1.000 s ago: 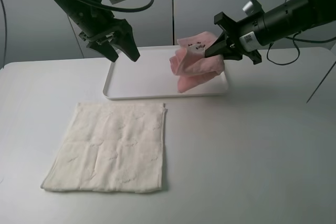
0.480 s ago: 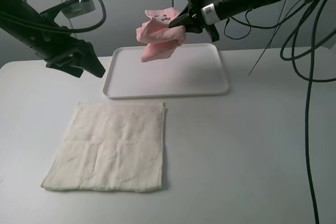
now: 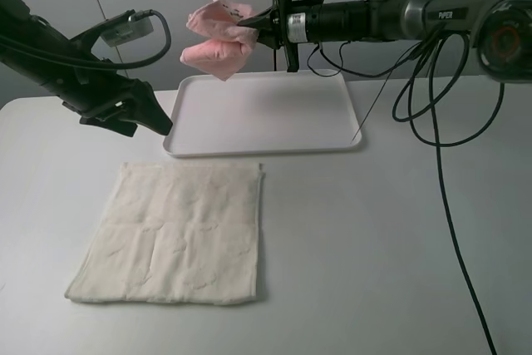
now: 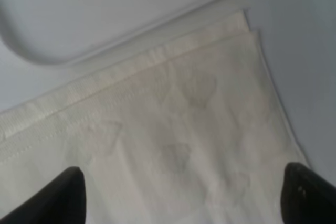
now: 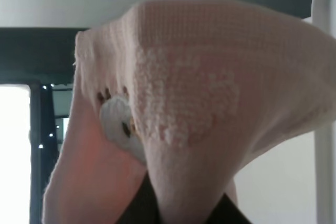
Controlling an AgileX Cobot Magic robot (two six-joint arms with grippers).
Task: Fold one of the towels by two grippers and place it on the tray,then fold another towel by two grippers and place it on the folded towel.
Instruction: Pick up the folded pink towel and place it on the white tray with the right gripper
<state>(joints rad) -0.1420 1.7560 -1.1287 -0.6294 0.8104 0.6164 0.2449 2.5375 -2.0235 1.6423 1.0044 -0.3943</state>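
The right jaws, clamped on the bunched pink towel [image 3: 214,39], are carrying it leftward, high above the tray [image 3: 266,114]. The left jaws are waiting apart, so the towel is not yet lying on the tray.

pink towel [image 3: 214,39] bunched up in the air over the far-left corner of the white tray [image 3: 274,114]; cream towel [image 3: 179,234] lies flat, near left.

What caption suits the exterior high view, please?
Right end effector holds pink towel aloft; cream towel lies flat beside tray.
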